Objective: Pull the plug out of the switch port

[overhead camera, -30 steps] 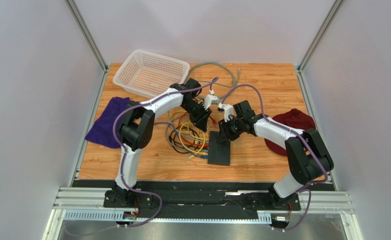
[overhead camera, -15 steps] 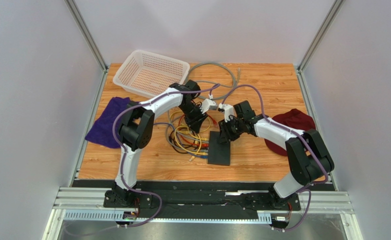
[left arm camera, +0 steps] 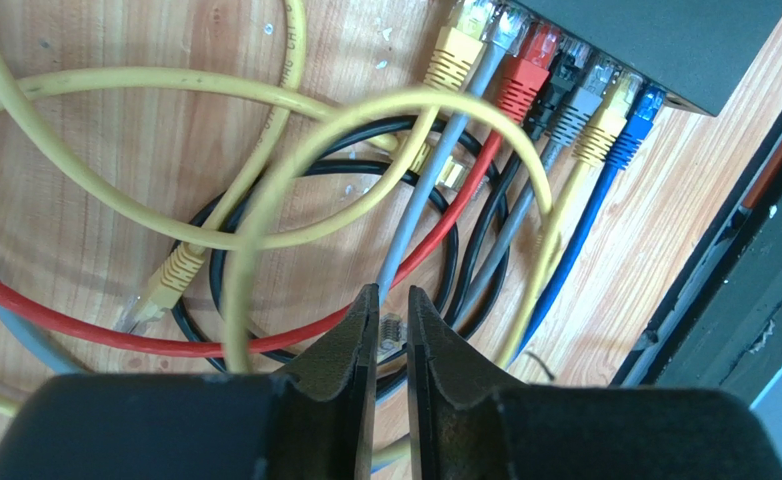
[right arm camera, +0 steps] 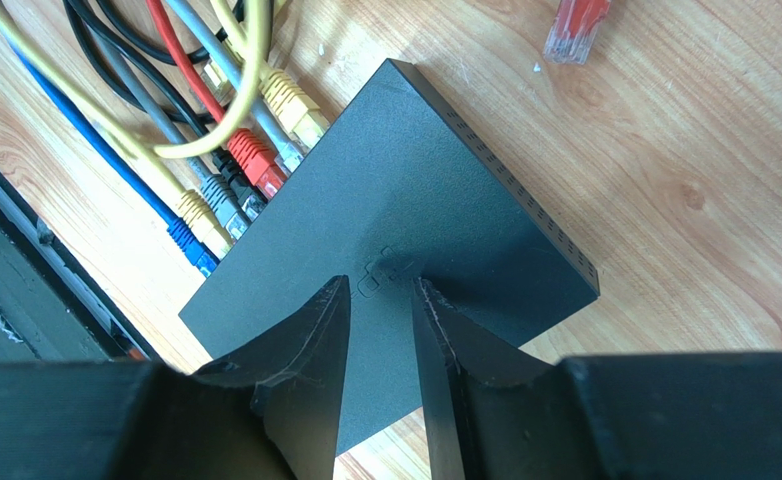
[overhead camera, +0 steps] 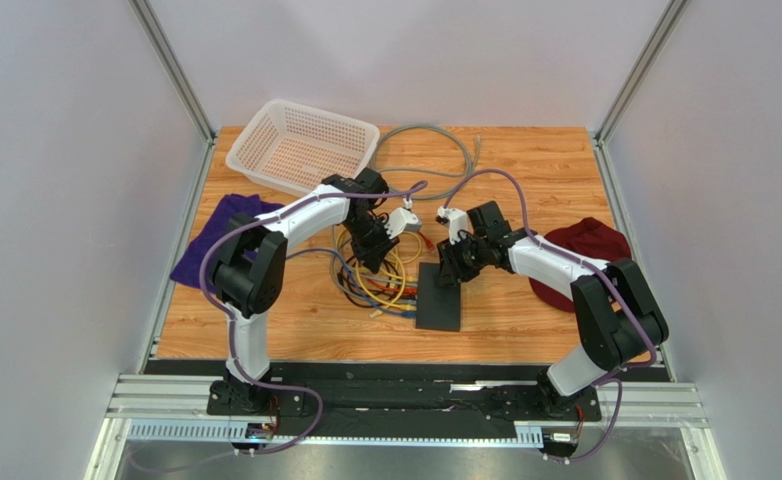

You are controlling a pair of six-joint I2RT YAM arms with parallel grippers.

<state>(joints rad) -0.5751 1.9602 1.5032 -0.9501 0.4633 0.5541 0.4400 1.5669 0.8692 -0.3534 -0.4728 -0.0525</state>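
Observation:
The flat black switch (overhead camera: pixel 439 296) lies on the wooden table and also shows in the right wrist view (right arm camera: pixel 395 200) and the left wrist view (left arm camera: pixel 665 40). Several plugs sit in its ports: yellow, grey, red (left arm camera: pixel 523 72), black and blue. My left gripper (overhead camera: pixel 372 252) hangs over the cable tangle left of the switch. In the left wrist view (left arm camera: pixel 393 300) it is nearly shut with nothing held, above a clear plug (left arm camera: pixel 393 328). My right gripper (right arm camera: pixel 380 282) rests its tips on the switch top, jaws a little apart, nothing between them.
A white mesh basket (overhead camera: pixel 303 145) stands at the back left. A purple cloth (overhead camera: pixel 215 250) lies left, a dark red cloth (overhead camera: pixel 585 250) right. A grey cable loop (overhead camera: pixel 435 150) lies at the back. A loose red plug (right arm camera: pixel 575 25) lies beyond the switch.
My left gripper has moved left and nearer, away from the switch's far end, over the cable tangle. The right gripper and the switch have stayed put.

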